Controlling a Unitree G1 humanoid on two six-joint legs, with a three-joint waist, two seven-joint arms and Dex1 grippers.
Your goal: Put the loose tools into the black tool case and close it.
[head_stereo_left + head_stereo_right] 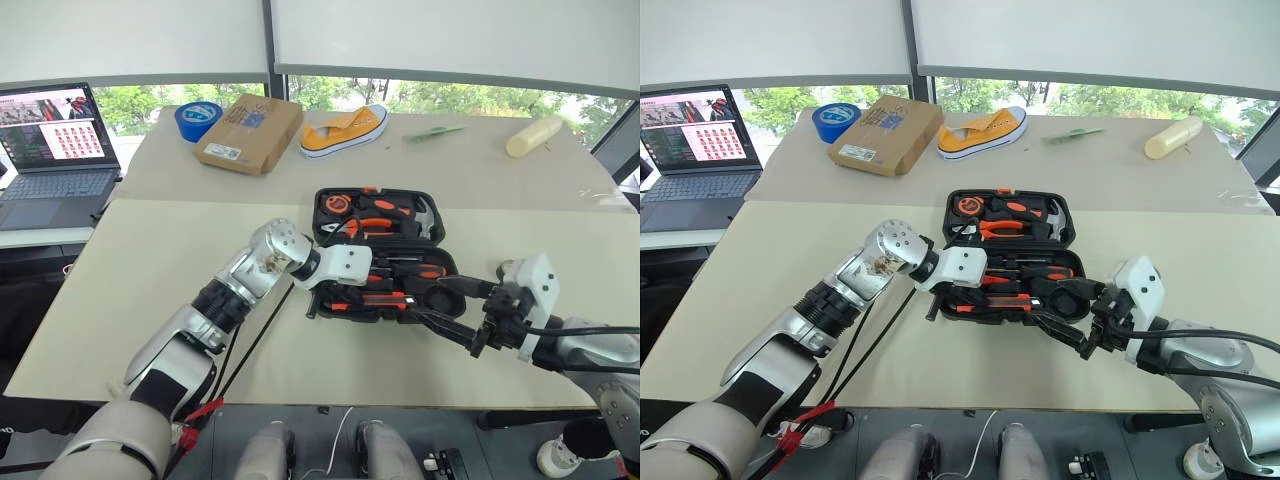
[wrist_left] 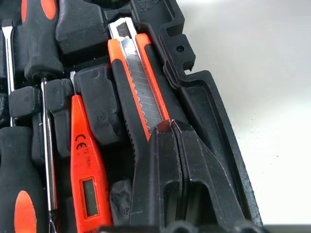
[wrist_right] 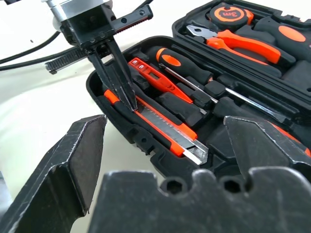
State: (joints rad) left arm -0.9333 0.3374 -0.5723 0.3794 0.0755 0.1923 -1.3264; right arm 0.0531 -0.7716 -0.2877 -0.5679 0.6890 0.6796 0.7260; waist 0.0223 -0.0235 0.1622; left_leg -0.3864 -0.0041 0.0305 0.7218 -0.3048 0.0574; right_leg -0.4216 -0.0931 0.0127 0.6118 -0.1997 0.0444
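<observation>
The table (image 1: 150, 290) carries an open black case (image 1: 330, 200) near its middle, lid back and both halves facing up. Beyond it, well apart, lie a cardboard box (image 1: 250, 132), a blue tape roll (image 1: 197, 119), a yellow shoe (image 1: 345, 131) and a laptop (image 1: 55, 150) at the left edge. The lid half holds a hammer (image 1: 420, 210), pliers (image 3: 233, 39) and a tape measure (image 3: 228, 13). In the near half sit two black-and-orange screwdrivers (image 3: 167, 58), a slim orange tester (image 2: 85, 170) and the knife (image 2: 138, 82), which lies in its recess along the case's near wall. The left gripper (image 3: 127, 99) points down into that half, its fingers (image 2: 165, 165) pressed together with the tips resting on the knife's handle end, clamping nothing. The right gripper (image 1: 455, 305) hangs just beside the case's right end, jaws spread wide and empty.
</observation>
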